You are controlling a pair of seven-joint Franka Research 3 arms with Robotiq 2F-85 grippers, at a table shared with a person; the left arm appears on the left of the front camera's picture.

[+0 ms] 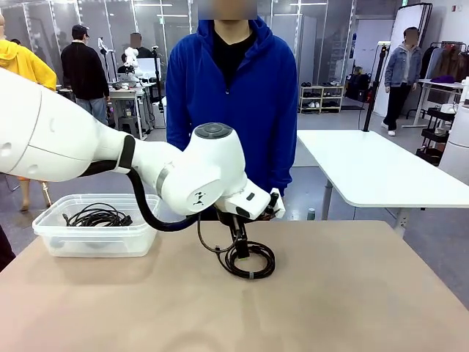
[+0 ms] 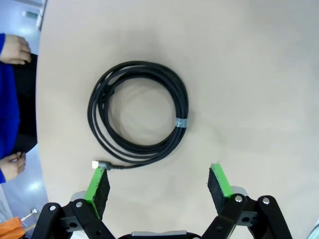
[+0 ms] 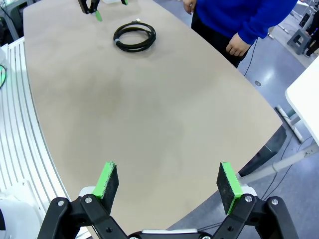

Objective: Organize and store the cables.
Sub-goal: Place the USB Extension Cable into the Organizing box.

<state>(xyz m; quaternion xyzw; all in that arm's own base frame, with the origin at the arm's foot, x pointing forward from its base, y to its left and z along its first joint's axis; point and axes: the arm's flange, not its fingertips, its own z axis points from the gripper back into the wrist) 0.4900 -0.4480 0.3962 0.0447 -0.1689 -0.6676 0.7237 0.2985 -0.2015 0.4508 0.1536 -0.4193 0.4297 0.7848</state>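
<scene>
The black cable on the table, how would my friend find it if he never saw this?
Look at the tan table, near the middle, in front of the person in blue. The cable lies flat there as one round coil with a grey band, under the open left gripper. The other cables sit inside the clear box.

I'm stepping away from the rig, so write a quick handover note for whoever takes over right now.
Left gripper: open, hovering over the coiled cable on the table, one pad next to its plug end.
Right gripper: open, holding nothing, above bare table.
Done: some cables already lie in the clear bin at the robot's left.
Left: grasp the coil and put it in the bin.
</scene>
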